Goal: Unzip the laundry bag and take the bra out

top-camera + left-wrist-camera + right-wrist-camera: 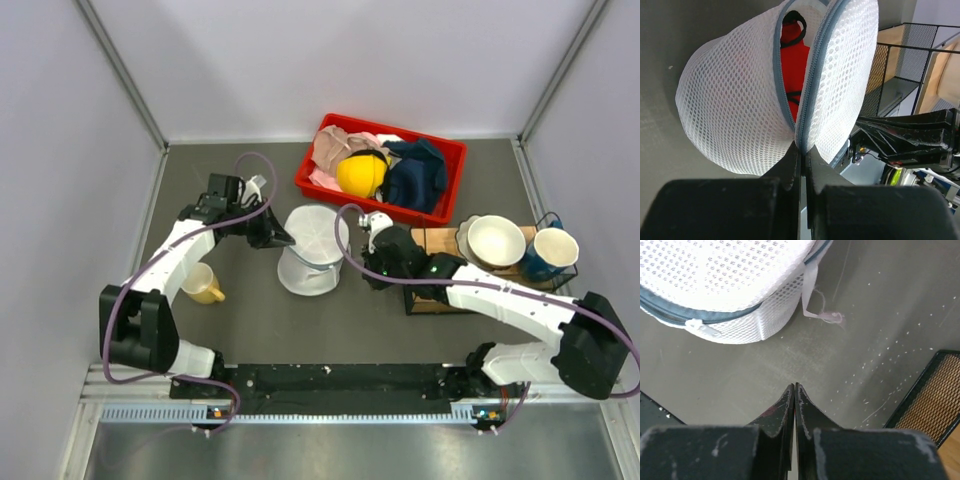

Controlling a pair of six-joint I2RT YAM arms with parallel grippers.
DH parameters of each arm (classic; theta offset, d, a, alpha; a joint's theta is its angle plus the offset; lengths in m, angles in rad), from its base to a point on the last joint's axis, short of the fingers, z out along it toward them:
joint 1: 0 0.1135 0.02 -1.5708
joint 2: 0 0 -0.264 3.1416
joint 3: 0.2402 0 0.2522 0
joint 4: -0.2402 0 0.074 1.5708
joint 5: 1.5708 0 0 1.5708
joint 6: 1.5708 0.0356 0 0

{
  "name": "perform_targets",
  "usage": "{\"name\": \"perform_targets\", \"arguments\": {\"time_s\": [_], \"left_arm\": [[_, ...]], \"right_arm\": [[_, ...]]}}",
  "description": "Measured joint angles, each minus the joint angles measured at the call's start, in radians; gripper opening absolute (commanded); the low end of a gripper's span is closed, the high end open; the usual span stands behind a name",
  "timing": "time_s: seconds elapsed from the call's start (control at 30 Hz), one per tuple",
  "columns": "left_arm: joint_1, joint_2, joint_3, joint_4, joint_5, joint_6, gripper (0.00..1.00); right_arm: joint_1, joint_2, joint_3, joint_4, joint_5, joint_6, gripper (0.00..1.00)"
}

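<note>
We see the laundry bag (pixel 308 255), a rounded dome of white honeycomb mesh edged with grey zip tape, on the dark table (pixel 250 325). Its zip gapes, and the smooth red bra (pixel 796 55) lies inside the bag. Our left hand (pixel 801 149) is closed, pinching the bag's zip edge. Our right hand (pixel 794 387), fingers pressed together on nothing, sits just beside the bag, apart from it.

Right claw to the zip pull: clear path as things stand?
Probably yes. The zip pull sits exposed on the side of the bag facing the right claw, with only bare table between. The claw is shut, so it would have to open first.
</note>
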Motion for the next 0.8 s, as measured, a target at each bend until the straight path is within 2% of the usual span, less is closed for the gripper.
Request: {"name": "perform_targets", "arguments": {"time_s": [0.1,0.2,0.3,0.43,0.63,0.8], "left_arm": [[0.000,-0.021,-0.001,0.000,-0.001,0.001,0.00],[0.000,-0.075,-0.026,0.006,-0.004,-0.004,0.00],[0.000,-0.165,-0.104,0.024,-0.004,-0.029,0.00],[-0.001,-0.246,-0.184,0.033,-0.010,-0.071,0.00],[-0.003,-0.298,-0.234,0.070,-0.011,-0.133,0.00],[-0.003,-0.299,-0.235,0.085,-0.011,-0.156,0.00]], "right_arm": [[0.000,-0.013,0.001,0.004,-0.019,0.003,0.35],[0.004,-0.025,0.024,0.003,-0.038,0.001,0.49],[0.022,-0.023,0.082,0.004,-0.039,0.002,0.56],[0.072,0.019,0.198,0.009,0.003,-0.001,0.63],[0.175,0.193,0.380,0.038,0.071,-0.019,0.63],[0.242,0.324,0.449,0.036,0.117,-0.063,0.61]]}}
